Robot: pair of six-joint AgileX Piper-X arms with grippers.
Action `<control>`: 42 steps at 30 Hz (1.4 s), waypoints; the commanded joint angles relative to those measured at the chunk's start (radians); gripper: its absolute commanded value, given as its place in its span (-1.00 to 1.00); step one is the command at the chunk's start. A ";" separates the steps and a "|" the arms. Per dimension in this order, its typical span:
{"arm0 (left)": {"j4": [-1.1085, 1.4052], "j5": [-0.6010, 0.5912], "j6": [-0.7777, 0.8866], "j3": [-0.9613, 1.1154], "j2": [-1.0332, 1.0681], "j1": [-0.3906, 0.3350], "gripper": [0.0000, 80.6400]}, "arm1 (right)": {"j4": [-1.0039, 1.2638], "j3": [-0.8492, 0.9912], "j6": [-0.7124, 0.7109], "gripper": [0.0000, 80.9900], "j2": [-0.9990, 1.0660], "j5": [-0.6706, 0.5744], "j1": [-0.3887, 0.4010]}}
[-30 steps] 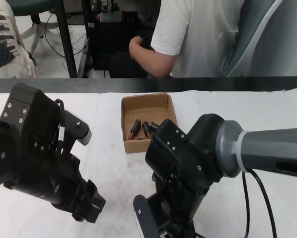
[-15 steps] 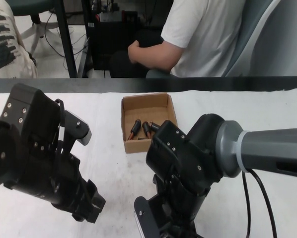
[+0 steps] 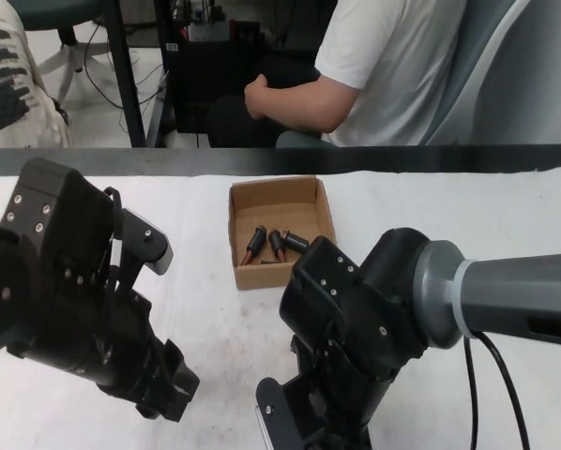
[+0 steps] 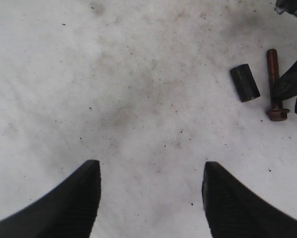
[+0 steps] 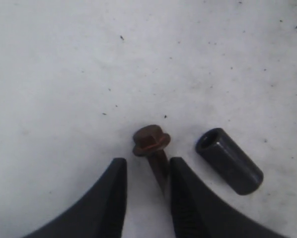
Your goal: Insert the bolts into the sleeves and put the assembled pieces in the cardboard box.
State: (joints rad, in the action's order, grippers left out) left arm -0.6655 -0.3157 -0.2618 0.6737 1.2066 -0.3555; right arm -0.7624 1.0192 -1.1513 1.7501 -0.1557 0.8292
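Observation:
A rusty bolt (image 5: 151, 140) lies flat on the white cloth, and a black sleeve (image 5: 229, 161) lies loose right beside it. My right gripper (image 5: 147, 166) is open by a narrow gap. Its fingers straddle the bolt's shank, and a strip of cloth shows between one finger and the shank. The left wrist view has the same sleeve (image 4: 245, 83) and bolt (image 4: 274, 84) off to one side. My left gripper (image 4: 151, 168) hangs wide open over bare cloth. The cardboard box (image 3: 243, 202) sits mid-bench beyond both arms, with three assembled pieces (image 3: 275, 244) inside.
The left arm (image 3: 65, 291) and the right arm (image 3: 365, 319) fill the near part of the bench. White cloth (image 3: 215, 319) covers the bench between them and around the box. A seated person is behind the far edge, touching nothing on the bench.
The right arm has sunk slightly toward the near edge of the bench. The left arm has not moved. The person behind has shifted an arm.

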 commanded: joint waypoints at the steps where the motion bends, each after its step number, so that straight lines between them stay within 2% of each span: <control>1: -0.003 -0.009 0.008 0.001 -0.009 0.002 0.40 | 0.015 -0.014 -0.001 -0.42 0.008 0.007 -0.003; 13: -0.001 -0.008 0.008 0.001 -0.009 0.002 0.40 | 0.007 -0.014 -0.001 -0.45 0.008 -0.026 -0.003; 15: -0.001 -0.008 0.008 0.001 -0.009 0.002 0.40 | -0.004 -0.014 -0.001 -0.56 0.008 -0.046 0.000; 18: -0.001 -0.008 0.008 0.001 -0.009 0.002 0.40 | -0.021 -0.017 -0.001 -0.98 0.008 -0.028 0.013; 25: -0.004 -0.008 0.008 0.001 -0.009 0.002 0.40 | 0.009 -0.042 0.007 -0.98 0.008 0.053 0.069; 32: -0.004 -0.022 0.008 0.001 -0.009 0.002 0.40 | -0.005 -0.049 0.041 -0.98 0.008 0.047 0.060; 34: -0.004 -0.022 0.008 0.001 -0.009 0.002 0.40 | -0.005 -0.049 0.044 -0.81 0.008 0.047 0.052; 36: -0.004 -0.022 0.008 0.001 -0.009 0.002 0.40 | -0.002 -0.049 0.055 -0.52 0.008 0.044 0.044; 39: -0.004 -0.022 0.008 0.001 -0.009 0.002 0.40 | 0.009 -0.049 0.060 0.06 0.008 0.045 0.037; 40: -0.004 -0.022 0.008 0.001 -0.009 0.002 0.40 | 0.013 -0.049 0.060 0.11 0.008 0.046 0.035; 42: -0.004 -0.022 0.008 0.001 -0.009 0.002 0.40 | 0.016 -0.049 0.076 0.02 0.008 0.046 0.032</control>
State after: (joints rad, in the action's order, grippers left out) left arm -0.6655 -0.3314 -0.2618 0.6737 1.2066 -0.3555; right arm -0.7277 0.9882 -1.0986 1.7384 -0.0974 0.8699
